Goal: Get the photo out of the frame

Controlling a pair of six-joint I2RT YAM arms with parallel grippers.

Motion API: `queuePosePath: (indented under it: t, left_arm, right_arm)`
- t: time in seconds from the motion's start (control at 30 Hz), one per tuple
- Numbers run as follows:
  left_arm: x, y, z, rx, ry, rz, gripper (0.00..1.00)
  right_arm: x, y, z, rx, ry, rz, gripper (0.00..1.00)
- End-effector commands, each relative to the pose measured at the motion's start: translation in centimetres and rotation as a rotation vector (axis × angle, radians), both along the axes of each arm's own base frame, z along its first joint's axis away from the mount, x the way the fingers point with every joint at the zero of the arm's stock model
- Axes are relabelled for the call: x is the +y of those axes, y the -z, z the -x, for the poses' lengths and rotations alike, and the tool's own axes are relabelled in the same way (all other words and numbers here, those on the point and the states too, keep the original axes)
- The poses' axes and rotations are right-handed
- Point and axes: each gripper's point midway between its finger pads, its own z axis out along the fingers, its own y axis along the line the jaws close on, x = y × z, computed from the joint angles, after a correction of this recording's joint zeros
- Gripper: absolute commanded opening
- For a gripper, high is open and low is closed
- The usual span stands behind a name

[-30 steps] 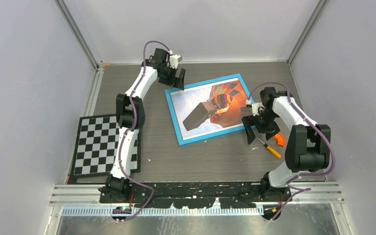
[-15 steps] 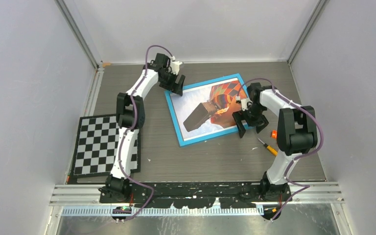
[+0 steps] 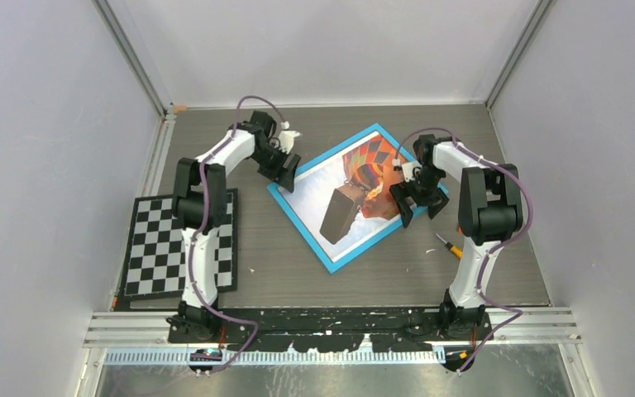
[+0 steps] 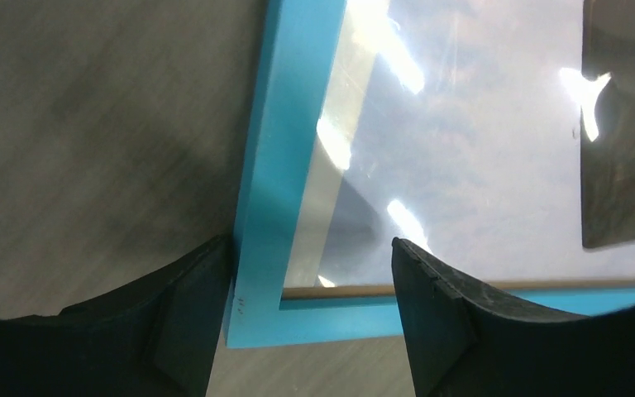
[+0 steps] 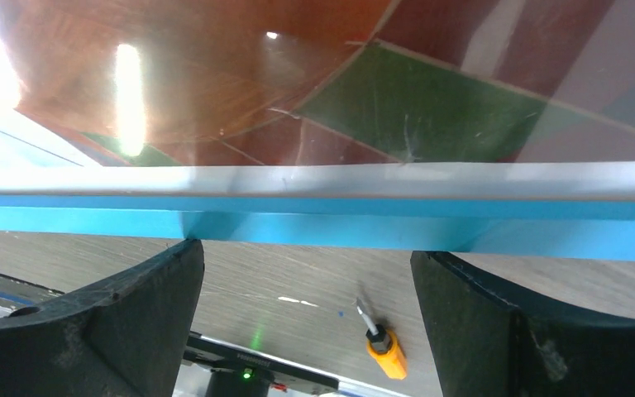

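2 pairs of jaws, both open, flank the frame (image 4: 269, 165) holding the photo (image 3: 368, 165).

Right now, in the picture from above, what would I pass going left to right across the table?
Checkerboard → left gripper → photo in its blue frame → right gripper → orange-handled screwdriver.

The frame (image 4: 281, 165), a large rectangle with a thin bright-blue border, lies flat and face up on the table (image 3: 298, 285), turned diagonally in the top view. The photo (image 3: 362, 186) sits inside it, streaked with glare: an orange-red multicoloured hot-air balloon, brown basket, blue sky, narrow white margin.
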Motion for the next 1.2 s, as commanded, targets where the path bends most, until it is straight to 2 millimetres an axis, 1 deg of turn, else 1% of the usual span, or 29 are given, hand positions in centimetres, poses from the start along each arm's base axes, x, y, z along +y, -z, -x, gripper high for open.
queuePosePath:
  t: [0.0,0.1,0.23,0.37,0.43,0.47,0.53,0.6,0.63,0.73,0.83,0.93,1.03,1.17]
  left_arm:
    - [-1.0,-1.3,7.7,0.16,0.054,0.096,0.71]
    - [-0.6,-1.1,10.6,0.197,0.047,0.099,0.7]
    - [0.1,-1.8,13.6,0.219,0.034,0.102,0.7]
    - [0.3,-3.0,16.7,0.239,0.05,0.116,0.7]
    - [0.3,-3.9,17.2,0.221,0.049,0.124,0.72]
    - [0.4,-4.3,17.1,0.209,0.038,0.122,0.74]
    - [0.9,-5.0,15.8,0.177,0.0,0.12,0.77]
    - [1.5,-6.0,13.0,0.122,-0.071,0.123,0.8]
    - [2.0,-6.1,11.7,0.093,-0.102,0.105,0.81]
    - [2.7,-6.0,8.3,0.016,-0.159,0.058,0.82]
    - [2.6,-4.9,6.5,0.016,-0.19,0.04,0.83]
    - [2.2,-3.5,5.6,0.04,-0.203,0.047,0.82]
    - [1.3,-2.3,5.5,0.075,-0.195,0.062,0.81]
    - [0.2,-1.0,7.0,0.099,-0.133,0.048,0.79]
  right_arm:
    - [2.9,-1.0,-4.1,-0.121,-0.079,-0.159,1.0]
    - [3.7,-1.0,-4.6,-0.112,-0.085,-0.204,0.99]
    - [4.9,-1.2,-5.8,-0.13,-0.078,-0.26,1.0]
    - [5.8,-2.2,-7.6,-0.167,-0.054,-0.293,1.0]
    - [6.2,-3.0,-8.3,-0.178,-0.037,-0.31,1.0]
    - [6.3,-3.5,-8.5,-0.183,-0.027,-0.319,1.0]
    - [6.3,-4.6,-8.7,-0.194,-0.002,-0.324,1.0]
    - [5.8,-5.6,-8.7,-0.206,0.046,-0.326,1.0]
    - [5.3,-6.1,-8.7,-0.209,0.084,-0.326,1.0]
    - [4.3,-7.1,-8.1,-0.184,0.225,-0.356,1.0]
    - [4.7,-7.2,-6.3,-0.13,0.297,-0.389,1.0]
    - [5.2,-6.6,-4.8,-0.093,0.352,-0.408,1.0]
    - [5.3,-5.3,-3.8,-0.055,0.375,-0.405,1.0]
    - [5.3,-3.9,-3.2,-0.019,0.404,-0.393,1.0]
